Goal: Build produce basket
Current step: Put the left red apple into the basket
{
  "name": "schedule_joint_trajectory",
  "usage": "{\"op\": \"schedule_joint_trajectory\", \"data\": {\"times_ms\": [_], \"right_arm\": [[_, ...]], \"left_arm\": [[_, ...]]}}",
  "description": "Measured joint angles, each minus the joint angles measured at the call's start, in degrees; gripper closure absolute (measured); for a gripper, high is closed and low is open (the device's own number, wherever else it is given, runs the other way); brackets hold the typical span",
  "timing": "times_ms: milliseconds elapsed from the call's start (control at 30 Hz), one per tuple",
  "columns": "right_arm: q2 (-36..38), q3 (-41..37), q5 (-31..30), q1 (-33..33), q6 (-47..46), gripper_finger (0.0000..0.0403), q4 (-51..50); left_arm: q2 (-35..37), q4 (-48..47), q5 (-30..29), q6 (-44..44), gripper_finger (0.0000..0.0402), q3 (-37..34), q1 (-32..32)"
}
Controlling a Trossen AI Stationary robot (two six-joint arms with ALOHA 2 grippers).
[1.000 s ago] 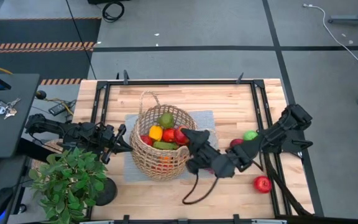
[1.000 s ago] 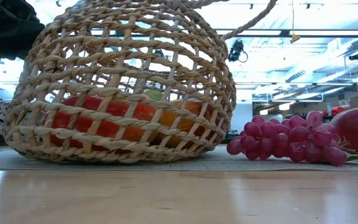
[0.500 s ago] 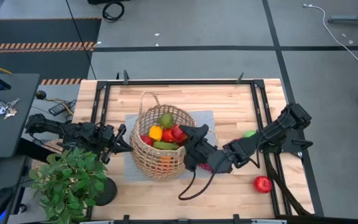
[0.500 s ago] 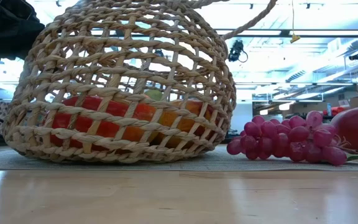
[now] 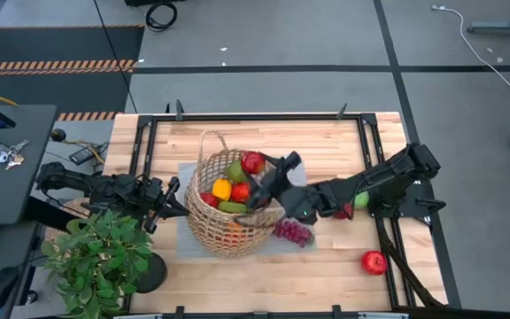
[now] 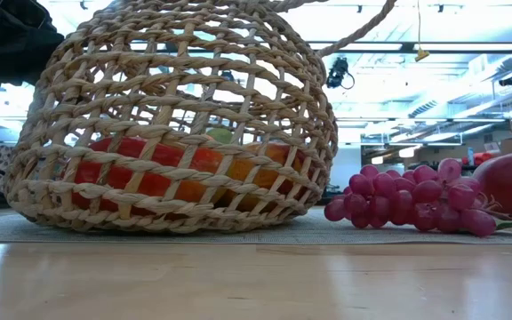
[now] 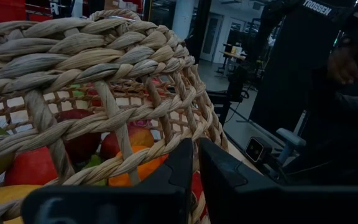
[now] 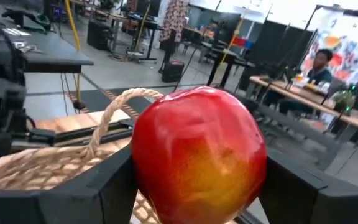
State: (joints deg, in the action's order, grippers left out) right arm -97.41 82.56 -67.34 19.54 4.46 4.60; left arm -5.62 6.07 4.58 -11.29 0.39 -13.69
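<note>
Carrying a red apple (image 5: pixel 253 162) clamped between its fingers, the right gripper (image 5: pixel 264 177) hovers above the basket (image 5: pixel 204 226) rim. Next move, by judgement: lower and release among the fruit. The left gripper (image 5: pixel 170 206) rests beside the basket's wall.

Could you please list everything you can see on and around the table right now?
basket: one, tan wicker, on a grey mat mid-table
fruit in basket: several, yellow, red, green, orange
held apple: one, red, above the basket rim
grapes: one bunch, purple, right of the basket
loose red fruit: two, an apple near the right front corner, one partly under the right arm
green fruit: one, partly hidden by the right arm
potted plant: one, green, left front corner
left gripper: at the basket's left wall, shut beside the weave
right gripper: over the basket, holding the apple
</note>
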Motion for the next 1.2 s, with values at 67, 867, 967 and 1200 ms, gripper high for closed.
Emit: {"op": "schedule_joint_trajectory", "data": {"times_ms": [67, 867, 967, 1200], "right_arm": [[0.0, 0.0, 2.6, -1.6, -1.4, 0.0123, -0.1], [0.0, 0.0, 62.9, -18.6, -25.9, 0.0123, -14.0], [0.0, 0.0, 63.0, -18.4, -21.3, 0.0123, -17.1], [0.0, -2.6, 62.7, -18.2, -16.1, 0.0123, -21.8]], "left_arm": [[0.0, 0.0, 0.0, 0.0, 0.0368, 0.0, 0.0], [0.0, 0.0, 0.0, 0.0, 0.0371, 0.0, 0.0], [0.0, 0.0, 0.0, 0.0, 0.0367, 0.0, 0.0], [0.0, 0.0, 0.0, 0.0, 0.0371, 0.0, 0.0]]}}
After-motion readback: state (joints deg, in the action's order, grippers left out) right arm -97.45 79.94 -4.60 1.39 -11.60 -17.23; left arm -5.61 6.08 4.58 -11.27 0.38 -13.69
